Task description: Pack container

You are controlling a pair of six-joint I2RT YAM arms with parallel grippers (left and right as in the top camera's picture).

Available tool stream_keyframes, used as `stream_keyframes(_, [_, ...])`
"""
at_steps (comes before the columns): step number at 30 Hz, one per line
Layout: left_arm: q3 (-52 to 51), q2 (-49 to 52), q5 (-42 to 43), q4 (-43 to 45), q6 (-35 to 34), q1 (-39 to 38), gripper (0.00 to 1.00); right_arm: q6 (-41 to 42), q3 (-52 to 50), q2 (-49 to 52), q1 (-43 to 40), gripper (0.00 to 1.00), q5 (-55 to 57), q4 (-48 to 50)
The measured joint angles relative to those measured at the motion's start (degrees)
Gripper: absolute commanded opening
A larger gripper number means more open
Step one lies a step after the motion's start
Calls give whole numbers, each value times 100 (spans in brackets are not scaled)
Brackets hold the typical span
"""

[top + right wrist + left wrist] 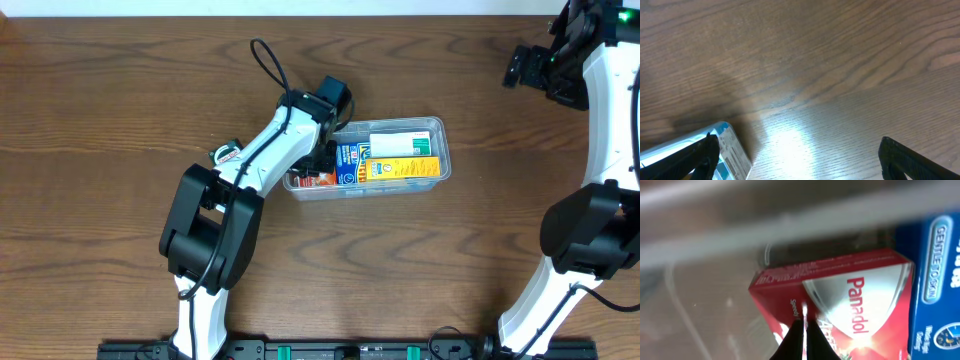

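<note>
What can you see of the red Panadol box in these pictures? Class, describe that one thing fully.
The red Panadol box is a small glossy cardboard carton, red with a silvery curved panel that carries the name in red letters. Its flaps look shut. It sits tilted in the left end of the clear container, close against a blue box. The left gripper, its fingers drawn together, is right at the box's printed face. Whether it touches the box cannot be told.

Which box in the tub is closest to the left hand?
The red Panadol box, at the tub's left end, right at the left hand. The blue box, yellow box and white box lie farther right.
</note>
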Motion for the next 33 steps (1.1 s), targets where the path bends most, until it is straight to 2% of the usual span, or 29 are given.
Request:
stream_keyframes(6, [114,-118,0,-122,7,-11,6,0,0,0,0,99,0,2])
stream_keyframes(11, [114,-680,0,-149,15,-15,7,0,0,0,0,99,0,0])
stream_keyframes(12, [116,-809,0,-146,15,-15,9,0,0,0,0,99,0,2])
stream_keyframes(16, [127,-1432,0,-149,55,-15,36,0,0,0,0,99,0,2])
stream_keyframes(18, [133,-1703,-13,-146,151,-15,42,0,0,0,0,99,0,2])
stream_keyframes(25, [151,-2396,-302,-323,247,105,49,0,0,0,0,99,0,2])
stream_keyframes(33, [111,-2428,-374,-614,278,1102,49,0,0,0,0,99,0,2])
